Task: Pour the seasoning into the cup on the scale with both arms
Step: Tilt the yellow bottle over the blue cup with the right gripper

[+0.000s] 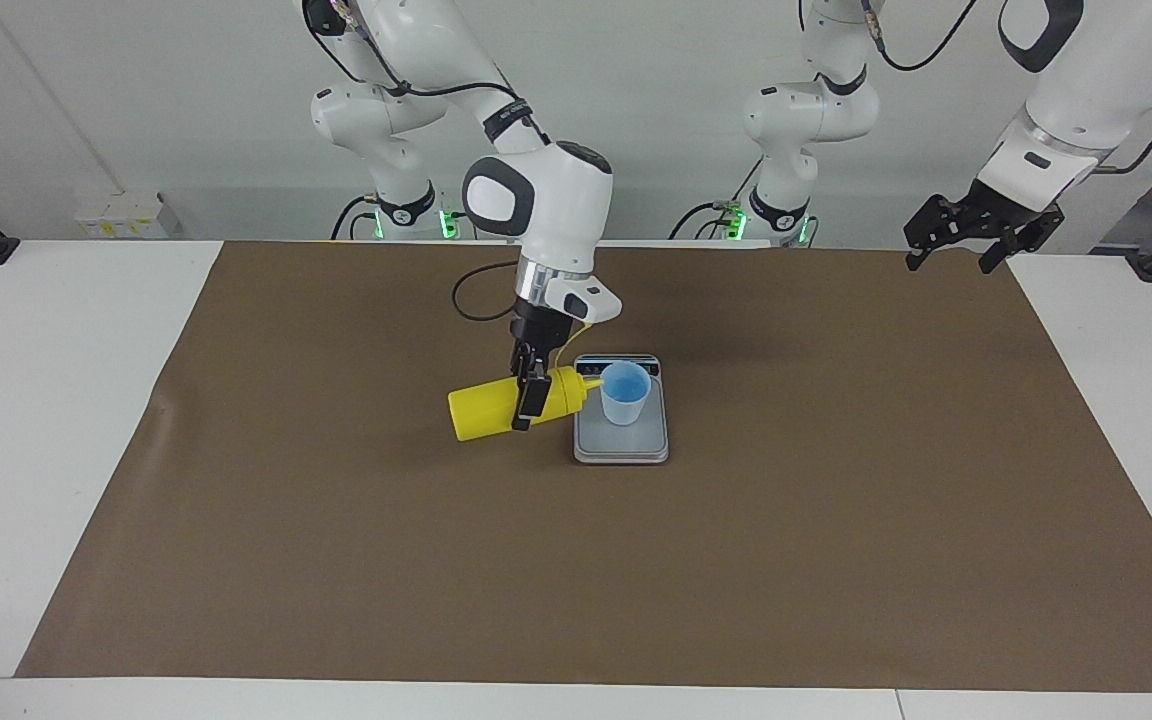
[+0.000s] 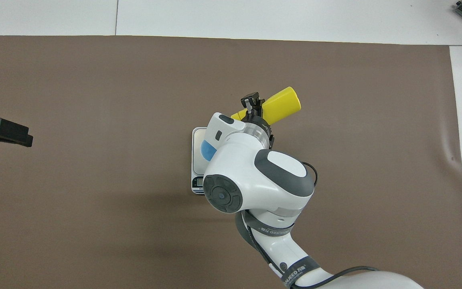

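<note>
Firmly, right gripper (image 1: 526,400) clamps seasoning (image 1: 496,410) (tilted).

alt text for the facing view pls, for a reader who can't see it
The right gripper holds a yellow squeeze bottle on its side, nozzle at the rim of a pale blue cup standing on a silver-grey scale on a brown mat. The left gripper waits, jaws open, over the mat's side edge at the left arm's end.

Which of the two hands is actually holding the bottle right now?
The right hand, shut on the yellow bottle and tipping its nozzle to the blue cup on the scale. The left hand waits, open and empty.
</note>
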Action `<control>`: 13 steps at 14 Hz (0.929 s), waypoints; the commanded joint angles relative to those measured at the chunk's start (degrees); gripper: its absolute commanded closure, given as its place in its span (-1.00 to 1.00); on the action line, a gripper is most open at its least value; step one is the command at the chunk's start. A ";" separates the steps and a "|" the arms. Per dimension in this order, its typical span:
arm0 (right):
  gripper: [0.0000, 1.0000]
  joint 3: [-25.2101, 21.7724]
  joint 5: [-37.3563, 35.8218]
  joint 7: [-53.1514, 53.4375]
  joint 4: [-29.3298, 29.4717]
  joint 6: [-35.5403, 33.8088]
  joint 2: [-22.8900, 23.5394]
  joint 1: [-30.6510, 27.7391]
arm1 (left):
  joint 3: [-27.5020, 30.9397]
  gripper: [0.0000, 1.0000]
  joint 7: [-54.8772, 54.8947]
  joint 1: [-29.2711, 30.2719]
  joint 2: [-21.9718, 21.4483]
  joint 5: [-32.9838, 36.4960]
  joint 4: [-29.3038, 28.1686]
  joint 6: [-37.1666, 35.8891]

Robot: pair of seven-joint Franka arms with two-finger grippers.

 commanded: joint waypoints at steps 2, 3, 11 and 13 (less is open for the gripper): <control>1.00 0.01 -3.34 2.59 2.12 -3.57 2.19 1.58 | -0.24 -1.00 -0.40 0.49 -0.71 0.68 -0.47 -0.49; 1.00 0.01 -5.34 4.35 3.08 -5.06 2.89 1.93 | -0.24 -1.00 -0.40 0.49 -0.71 0.68 -0.47 -0.49; 1.00 0.10 -11.69 5.25 4.23 -9.46 4.31 3.52 | -0.15 -1.00 -0.40 0.49 -0.71 0.68 -0.47 -0.49; 1.00 0.10 -11.61 5.69 4.32 -11.38 5.01 5.26 | -0.15 -1.00 -0.40 0.49 -0.71 0.68 -0.47 -0.49</control>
